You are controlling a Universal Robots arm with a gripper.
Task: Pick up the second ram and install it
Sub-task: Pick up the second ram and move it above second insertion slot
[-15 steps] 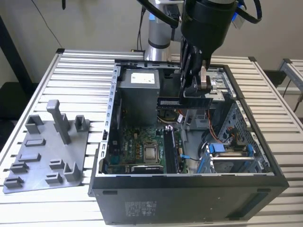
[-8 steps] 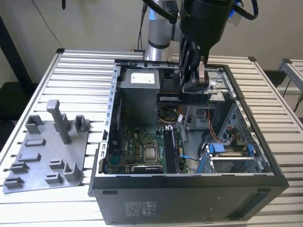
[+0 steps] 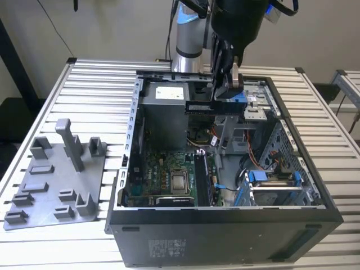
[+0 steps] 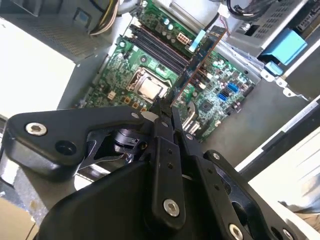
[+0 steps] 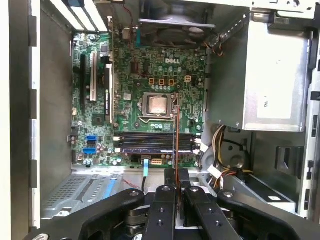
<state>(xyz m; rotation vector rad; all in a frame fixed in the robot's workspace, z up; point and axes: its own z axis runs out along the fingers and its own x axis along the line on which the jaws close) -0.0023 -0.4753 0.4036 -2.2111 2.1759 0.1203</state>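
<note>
- Here, the end effector (image 3: pixel 228 93) is pinched on the second ram (image 3: pixel 212 107) and holds it level over the far part of the open computer case (image 3: pixel 225 216), well above the motherboard (image 3: pixel 169 174).
- In the first wrist view the second ram (image 5: pixel 176 130) is seen edge-on, a thin line that crosses the memory slots (image 5: pixel 155 141) instead of running along them.
- My judgement of the risk: brought down at that crossing angle, or slightly tilted, it would strike the slot walls or end latches instead of seating. The narrow pinch could also let it pivot once pressing force is applied.
- The exterior view shows the height above the board. It also shows the grey fixture plate (image 3: pixel 50 191) lying on the counter (image 3: pixel 95 84) at the exterior view's left, well apart from the case.
- The wrist views look straight down onto the board and show how the ram lines up with the slots, which the exterior view does not settle.
</note>
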